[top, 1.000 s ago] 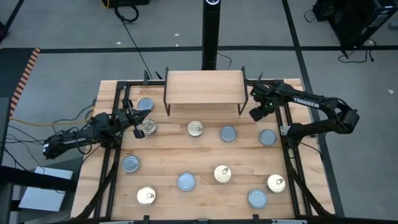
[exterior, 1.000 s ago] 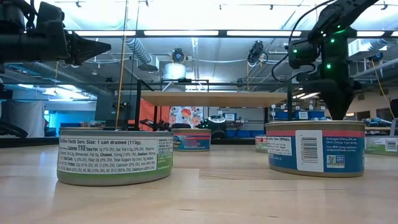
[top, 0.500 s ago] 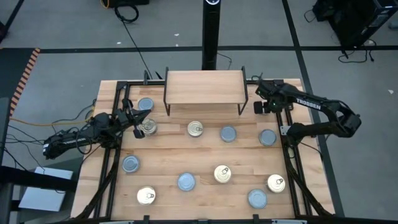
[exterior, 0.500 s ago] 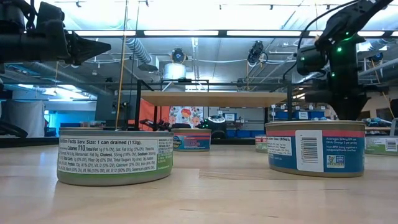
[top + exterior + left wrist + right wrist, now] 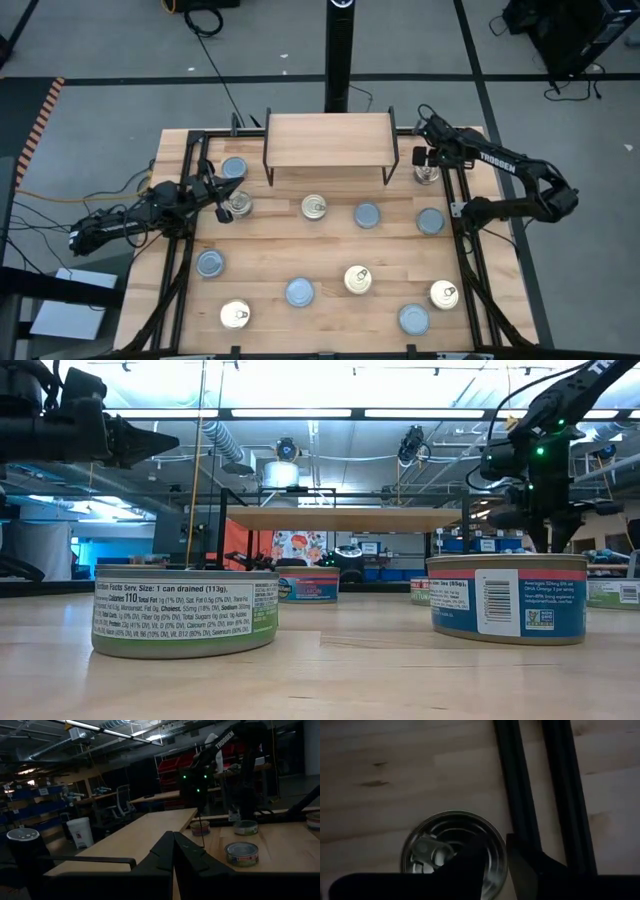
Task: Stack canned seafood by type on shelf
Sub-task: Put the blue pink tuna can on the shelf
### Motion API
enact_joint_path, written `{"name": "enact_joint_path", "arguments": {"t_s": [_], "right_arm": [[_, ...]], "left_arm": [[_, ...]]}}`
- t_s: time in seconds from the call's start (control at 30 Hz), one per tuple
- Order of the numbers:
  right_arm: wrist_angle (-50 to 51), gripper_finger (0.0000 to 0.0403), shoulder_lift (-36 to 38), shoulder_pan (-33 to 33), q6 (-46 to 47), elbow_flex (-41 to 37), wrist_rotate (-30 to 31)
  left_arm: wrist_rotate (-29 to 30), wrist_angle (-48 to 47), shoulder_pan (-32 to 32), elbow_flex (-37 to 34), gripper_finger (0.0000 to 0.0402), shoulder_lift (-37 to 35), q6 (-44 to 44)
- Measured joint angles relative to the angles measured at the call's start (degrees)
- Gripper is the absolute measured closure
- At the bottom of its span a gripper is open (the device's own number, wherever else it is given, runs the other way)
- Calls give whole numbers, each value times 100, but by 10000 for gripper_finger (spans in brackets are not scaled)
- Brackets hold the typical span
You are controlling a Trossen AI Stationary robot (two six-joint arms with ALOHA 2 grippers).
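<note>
Logging right gripper (image 5: 421,160) hanging above a pull-tab tin (image 5: 452,850) just beside the right end of the shelf (image 5: 328,140), close to the table's black frame rail (image 5: 520,795). Seeing its jaws slightly apart in the right wrist view, with nothing between them. Noting left gripper (image 5: 218,205) waiting near the shelf's left legs, jaws pressed together and empty, just beside another gold-topped tin (image 5: 237,207).

Counting no tins on the shelf plank; finding the rest of the canned seafood scattered singly over the table (image 5: 330,245), gold tops such as one tin (image 5: 314,207) mixed with blue-grey tops such as another (image 5: 367,215).

Judging handling: expecting rigid metal, moderately heavy for the size, with smooth labelled walls likely slippery under the pads. Expecting low height to leave little wall to grip. Favouring a hold across the full width, pads on opposite sides of the wall below the rim, and avoiding the pull-tab. Needing the jaws much wider before descending. Watching the rail beside this tin for finger clearance. Expecting flat lids to stack stably only if centred.
</note>
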State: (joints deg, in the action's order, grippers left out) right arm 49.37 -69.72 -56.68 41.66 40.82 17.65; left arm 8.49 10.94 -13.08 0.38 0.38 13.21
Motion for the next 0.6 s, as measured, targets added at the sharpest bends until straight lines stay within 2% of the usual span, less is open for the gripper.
{"name": "enact_joint_path", "arguments": {"t_s": [0.4,0.6], "right_arm": [[-736,315,-520,-341,-348,-399,48],[-646,342,-290,-350,-707,-436,-482]], "left_arm": [[22,-9,2,0,393,0,-2],[20,-13,0,0,393,0,-4]]}}
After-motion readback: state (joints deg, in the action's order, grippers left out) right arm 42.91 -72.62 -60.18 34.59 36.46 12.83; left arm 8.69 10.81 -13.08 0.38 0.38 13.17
